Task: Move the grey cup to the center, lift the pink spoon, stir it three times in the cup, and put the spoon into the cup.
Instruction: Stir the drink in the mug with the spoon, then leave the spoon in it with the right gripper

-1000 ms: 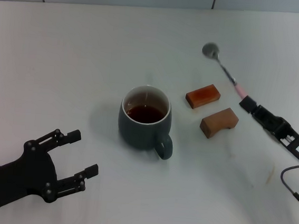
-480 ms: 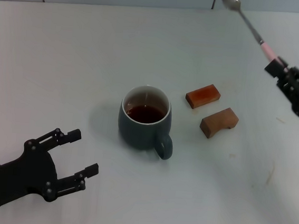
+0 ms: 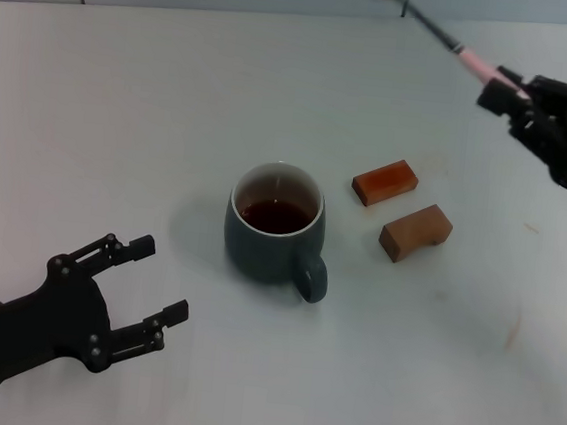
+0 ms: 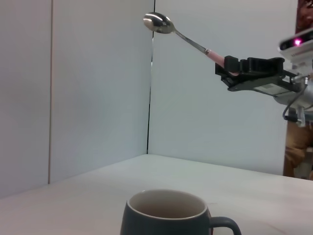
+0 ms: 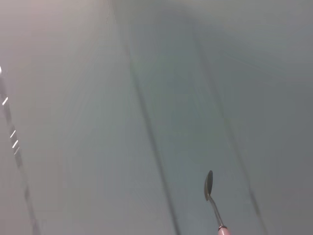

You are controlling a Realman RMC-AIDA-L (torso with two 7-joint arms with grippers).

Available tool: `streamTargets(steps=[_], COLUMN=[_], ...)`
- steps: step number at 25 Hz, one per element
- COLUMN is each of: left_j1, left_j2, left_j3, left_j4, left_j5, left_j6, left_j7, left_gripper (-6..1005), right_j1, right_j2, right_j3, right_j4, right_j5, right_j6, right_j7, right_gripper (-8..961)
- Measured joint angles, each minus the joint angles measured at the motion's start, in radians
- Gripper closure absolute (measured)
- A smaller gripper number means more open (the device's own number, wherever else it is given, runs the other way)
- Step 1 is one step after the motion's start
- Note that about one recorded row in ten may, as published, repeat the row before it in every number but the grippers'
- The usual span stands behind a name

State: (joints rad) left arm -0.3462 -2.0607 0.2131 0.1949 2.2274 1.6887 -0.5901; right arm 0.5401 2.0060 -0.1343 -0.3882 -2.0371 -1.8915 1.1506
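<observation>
Gripping the pink spoon [image 3: 471,59] by its handle at upper right, the right end effector [image 3: 500,93] holds it high above the grey cup [image 3: 277,232], while the left end effector [image 3: 151,282] sits spread open at lower left.

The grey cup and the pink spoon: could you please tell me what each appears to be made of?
The grey cup looks like ceramic with a satin blue-grey glaze outside and a white interior. The pink spoon, held aloft in the right gripper, has a shiny, mirror-like bowl and neck, likely metal; its pale pink handle looks like plastic or a coating.
</observation>
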Motion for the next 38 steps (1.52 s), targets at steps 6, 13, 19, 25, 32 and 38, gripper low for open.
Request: streamTargets(steps=[6,13,19,25,32,38], left_j1=[-0.007,-0.008,-0.005,-0.004,-0.006,-0.001], left_j2=[0.001,0.000,0.000,0.000,-0.002,-0.003], left_j3=[0.000,0.000,0.000,0.000,0.000,0.000], left_j4=[0.000,0.008,0.012,0.012,0.009,0.006], left_j5=[-0.004,-0.004,-0.004,-0.004,-0.003,-0.011], left_j6=[-0.001,-0.002,-0.003,-0.002,0.001,0.006], left_j7=[0.001,0.001,0.000,-0.005,-0.008,-0.009], left_gripper=[190,190,190,190,191,190], right_j1=[0.065,0.094,0.211,0.346,0.504,0.606], right_j2=[-0.024,-0.046,-0.089,-0.098,-0.073,-0.017], right_j3=[-0.240,-0.448,-0.579,-0.621,-0.782,-0.940], right_j4=[-0.192,-0.447,-0.602,-0.628,-0.645,-0.639], right_j5=[0.000,-0.001,-0.138,-0.266,-0.381,-0.493], right_j6=[0.000,-0.022,-0.068,-0.103,-0.063,0.006], right_j7=[0.160,0.376,0.587,0.670,0.766,0.828], right_gripper=[833,832,833,832,833,832])
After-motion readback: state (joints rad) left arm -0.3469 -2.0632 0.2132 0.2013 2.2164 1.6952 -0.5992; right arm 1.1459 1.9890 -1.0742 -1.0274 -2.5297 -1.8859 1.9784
